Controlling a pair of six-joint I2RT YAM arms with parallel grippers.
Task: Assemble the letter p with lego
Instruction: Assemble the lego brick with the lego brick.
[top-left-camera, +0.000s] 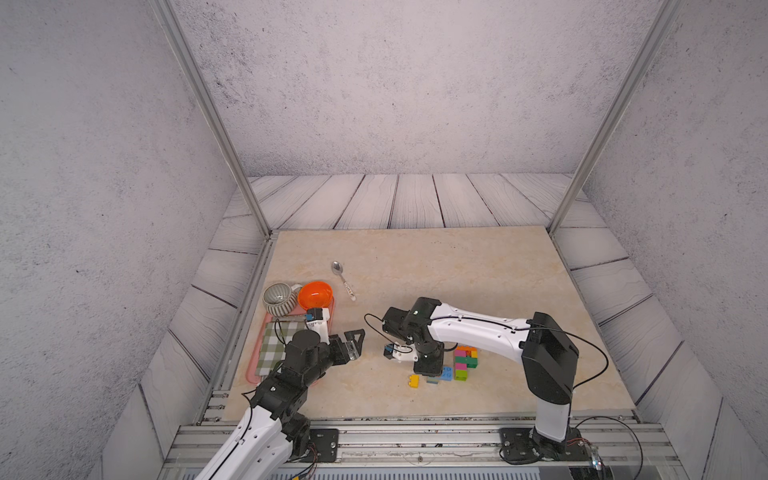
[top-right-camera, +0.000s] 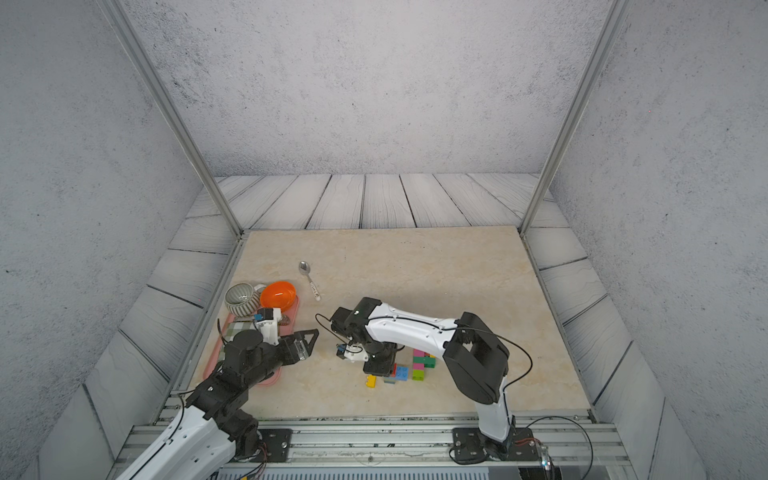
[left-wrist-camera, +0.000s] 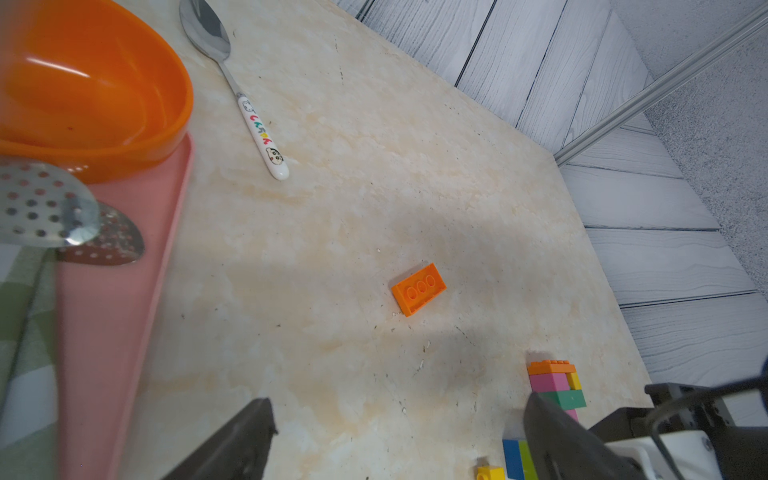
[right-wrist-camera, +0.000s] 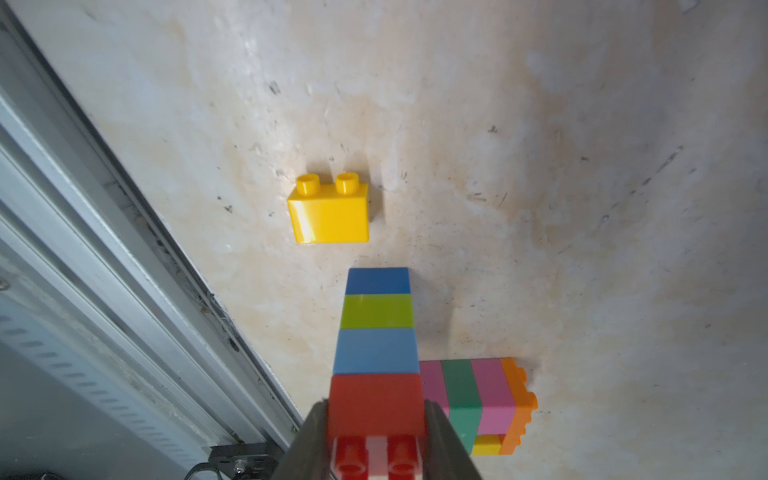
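the lego (top-left-camera: 465, 360) lies toward the front of the table (top-left-camera: 478, 266), a little right of its middle, under the bent right arm. the right gripper (right-wrist-camera: 376, 409) is closed on a red brick (right-wrist-camera: 376, 395), one jaw on each side. that brick ends a column (right-wrist-camera: 376, 316) that runs on through blue, lime and blue away from the wrist camera. whether its far end touches the table cannot be told. just beside the column a flat piece (right-wrist-camera: 478, 395) lies on the table: pink, green, pink, then an orange end, with a small yellow one at its side. a loose yellow brick (right-wrist-camera: 330, 216) lies near them, touching neither, closer to the front rail. an orange brick (left-wrist-camera: 419, 289) lies alone, hollow underside up, well apart from the rest. the left gripper (top-left-camera: 355, 343) hangs with its jaws wide apart and nothing between them, between the lego and a pink tray (top-left-camera: 250, 365). a checked cloth (top-left-camera: 270, 351) lies in the tray, an orange bowl (top-left-camera: 316, 294) and a grey ribbed bowl (top-left-camera: 277, 297) stand at its far end, and a spoon (top-left-camera: 343, 278) lies on the table just beyond.
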